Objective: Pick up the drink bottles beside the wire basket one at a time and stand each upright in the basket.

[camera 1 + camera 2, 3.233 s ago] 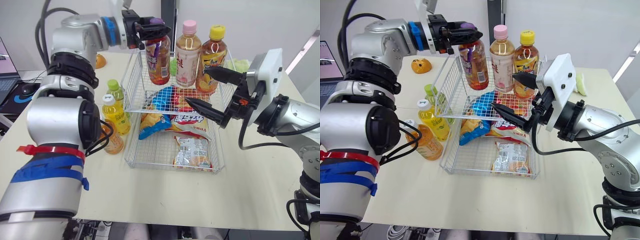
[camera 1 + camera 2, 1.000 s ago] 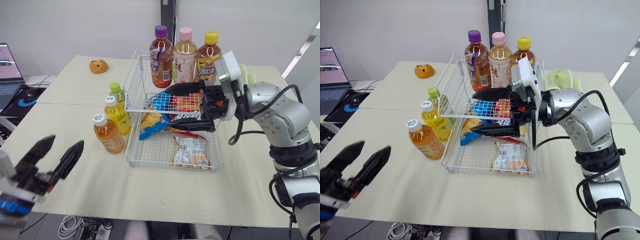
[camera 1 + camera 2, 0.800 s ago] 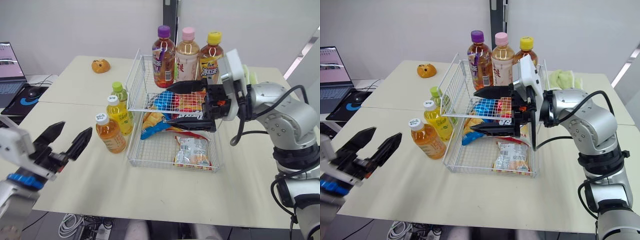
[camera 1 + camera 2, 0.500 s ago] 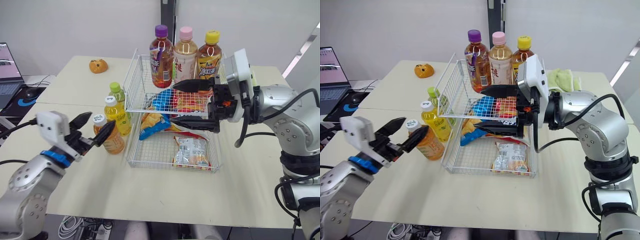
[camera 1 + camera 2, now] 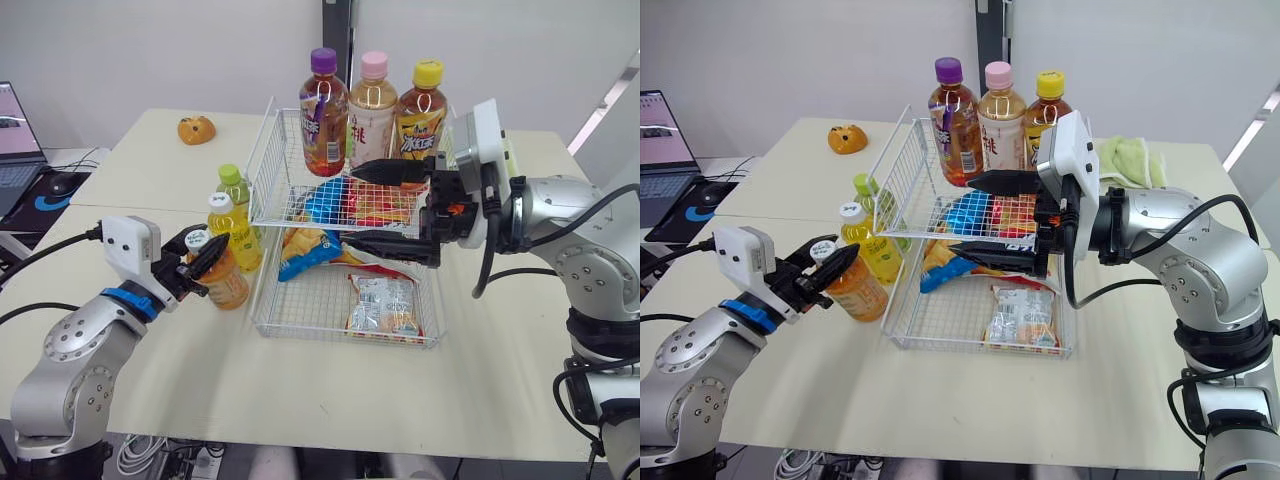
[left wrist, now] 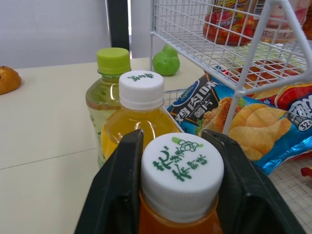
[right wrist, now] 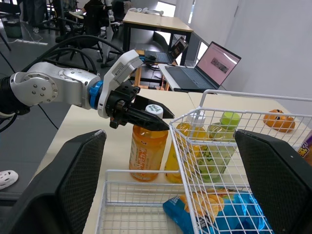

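Observation:
Three bottles stand left of the wire basket (image 5: 340, 335): an orange tea bottle (image 5: 222, 280) with a white cap (image 6: 181, 168), a yellow one (image 5: 236, 235) and a green-capped one (image 5: 232, 190). My left gripper (image 5: 200, 252) is closing on the orange bottle's cap, one finger on each side. Upright at the basket's far end are a purple-capped bottle (image 5: 323, 110), a pink-capped one (image 5: 372, 110) and a yellow-capped one (image 5: 419, 110). My right gripper (image 5: 365, 205) hangs open over the middle of the basket, holding nothing.
Snack bags lie in the basket, among them a blue chip bag (image 5: 312, 250) and a pale packet (image 5: 385, 305). A bun (image 5: 197, 129) sits at the table's back left, a green cloth (image 5: 1125, 158) at the back right. A laptop (image 5: 15, 110) stands off the left edge.
My left gripper moved forward from the table's near left to the orange bottle and is closing round its cap. The right gripper stayed open over the basket.

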